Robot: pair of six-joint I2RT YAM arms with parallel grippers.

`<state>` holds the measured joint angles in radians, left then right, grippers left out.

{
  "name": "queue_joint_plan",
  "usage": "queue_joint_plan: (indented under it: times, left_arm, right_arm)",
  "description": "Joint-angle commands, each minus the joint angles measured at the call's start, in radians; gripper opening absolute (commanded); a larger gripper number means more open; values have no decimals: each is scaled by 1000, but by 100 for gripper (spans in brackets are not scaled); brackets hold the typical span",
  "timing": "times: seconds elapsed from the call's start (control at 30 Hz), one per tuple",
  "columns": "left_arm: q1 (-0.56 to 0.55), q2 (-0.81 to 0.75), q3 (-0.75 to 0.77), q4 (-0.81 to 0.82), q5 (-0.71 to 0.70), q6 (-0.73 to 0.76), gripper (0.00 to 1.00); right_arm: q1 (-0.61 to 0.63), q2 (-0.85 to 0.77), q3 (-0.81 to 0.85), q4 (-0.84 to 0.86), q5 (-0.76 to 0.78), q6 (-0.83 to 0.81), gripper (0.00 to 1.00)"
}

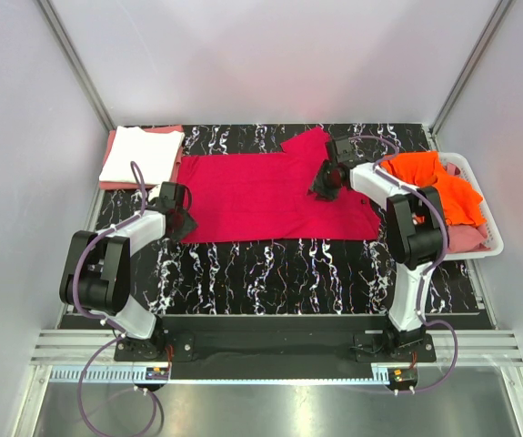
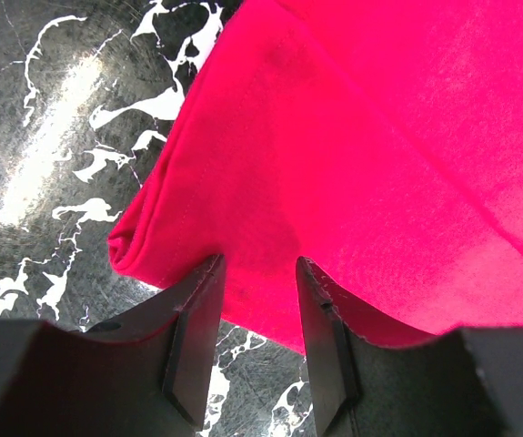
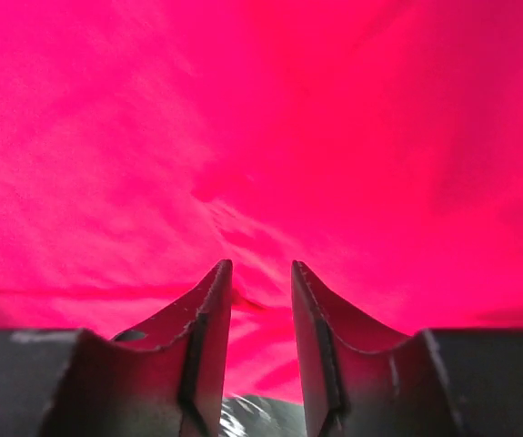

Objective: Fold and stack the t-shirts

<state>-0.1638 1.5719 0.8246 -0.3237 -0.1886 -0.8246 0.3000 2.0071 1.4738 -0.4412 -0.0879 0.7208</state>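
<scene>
The crimson t-shirt (image 1: 270, 196) lies spread flat in a broad, roughly rectangular sheet across the middle of the table (image 1: 270, 273), whose glossy black top is veined with white like marble. The cloth is matte and soft. A sleeve juts out at its far right corner, and shallow creases run through the body.

At the shirt's left edge, the left gripper (image 1: 185, 217) sits low over the hem. In the left wrist view its dark, wedge-shaped fingers (image 2: 193, 328) stand apart, with a gap between them. The stitched hem curls into a rounded fold just beside their tips. I cannot tell whether they touch the fabric.

Over the shirt's right part, near the sleeve, the right gripper (image 1: 323, 187) points down at the cloth. Its jaws are likewise parted, and rumpled red fabric shows between the fingers (image 3: 320, 337). Nothing is pinched.

Beyond the shirt's far left corner, a white t-shirt (image 1: 141, 153) folded into a neat square rests on a folded salmon-pink t-shirt (image 1: 120, 185).

To the shirt's right, a white plastic basket (image 1: 490, 218) holds a crumpled orange t-shirt (image 1: 429, 177) and a pink garment (image 1: 466, 237) beneath it.
</scene>
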Motion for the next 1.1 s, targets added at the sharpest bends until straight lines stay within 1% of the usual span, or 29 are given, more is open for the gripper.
queue_joint_plan:
  times: [0.0, 0.1, 0.17, 0.23, 0.37, 0.57, 0.67, 0.8, 0.93, 1.07]
  left_arm:
    - [3, -3, 15, -48, -57, -7, 44]
    - [3, -3, 25, -72, -77, -4, 44]
    - [4, -9, 30, -89, -90, -2, 44]
    - [3, -13, 30, -95, -109, -1, 44]
    - [4, -15, 30, -107, -132, -1, 44]
    - [3, -1, 30, -114, -150, 5, 44]
    - [4, 2, 27, -130, -167, 1, 44]
    - [4, 8, 42, -164, -196, -1, 44]
    - [4, 17, 56, -186, -221, -7, 44]
    - [-5, -9, 51, -189, -221, -10, 44]
  right_arm:
    - [5, -138, -32, -75, 68, -110, 40]
    - [5, -209, -66, -195, 184, -96, 33]
    - [7, -244, -125, -234, 262, -92, 26]
    - [1, -267, -199, -245, 289, -80, 22]
    - [-13, -254, -263, -243, 341, -70, 18]
    - [-33, -205, -297, -244, 416, -121, 14]
    - [-36, -199, -303, -300, 474, -132, 14]
    - [-62, -211, -349, -320, 471, -152, 15]
    - [-130, -225, -418, -314, 482, -173, 15]
    - [-157, -287, -458, -304, 482, -178, 15]
